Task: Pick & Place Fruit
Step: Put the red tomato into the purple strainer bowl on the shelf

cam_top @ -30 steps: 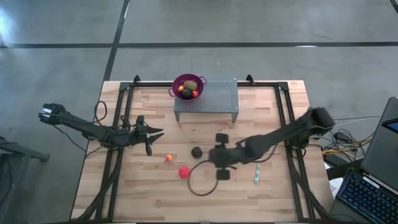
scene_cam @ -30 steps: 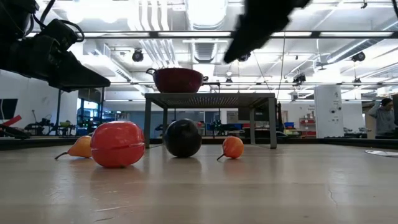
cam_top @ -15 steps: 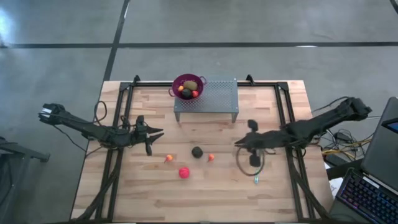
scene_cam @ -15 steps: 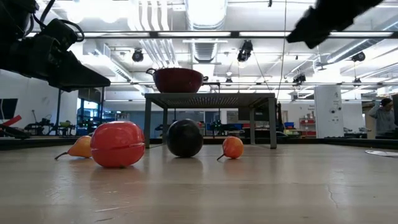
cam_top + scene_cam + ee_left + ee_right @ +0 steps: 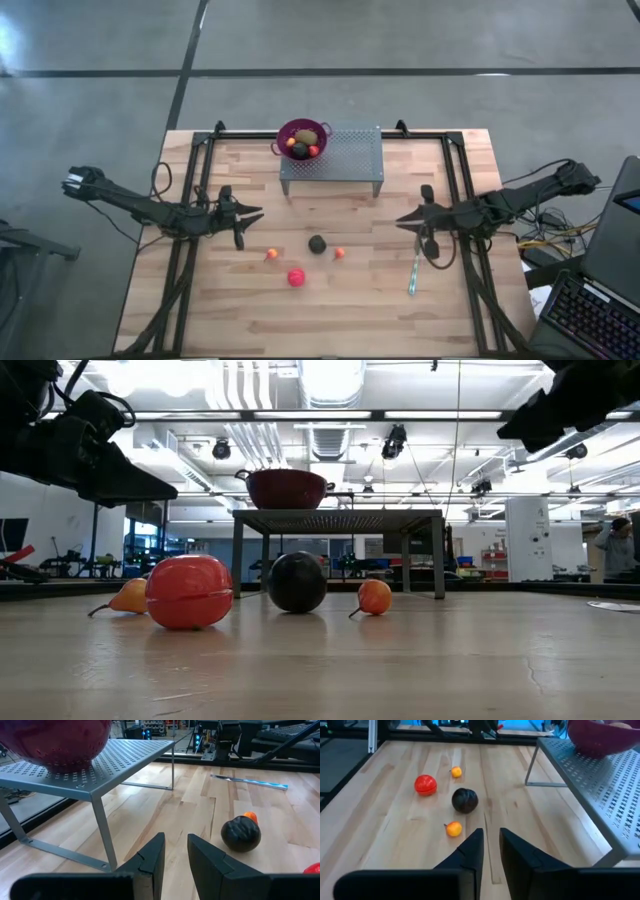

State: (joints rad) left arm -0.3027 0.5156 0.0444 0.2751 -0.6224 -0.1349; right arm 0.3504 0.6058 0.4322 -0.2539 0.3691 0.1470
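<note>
On the table lie a dark ball point(image 5: 317, 244), a red ball point(image 5: 296, 277) and two tiny orange fruits point(image 5: 339, 253) point(image 5: 270, 255). The right wrist view shows the same dark ball point(image 5: 465, 800) and red ball point(image 5: 425, 784). More fruit sits in the purple bowl point(image 5: 303, 139): a dark piece, an olive-green oval, a red one and an orange one. My left gripper point(image 5: 258, 212) hovers partly open to the left of the loose fruit. My right gripper point(image 5: 402, 221) hovers slightly open to its right, holding nothing. In both wrist views the fingers stand close together, left gripper point(image 5: 175, 851) and right gripper point(image 5: 490, 840).
The bowl stands on a perforated metal rack point(image 5: 345, 158) near the far edge. A slim teal stick point(image 5: 413, 275) lies on the table just in front of my right gripper. Black frame rails run along the left and right sides. Bare wood stretches along the near edge.
My right arm has drawn back from over the dark ball and orange fruit toward the table's right edge, lifting away. The small orange fruit to the right of the dark ball has come into sight in the high view. No fruit has moved.
</note>
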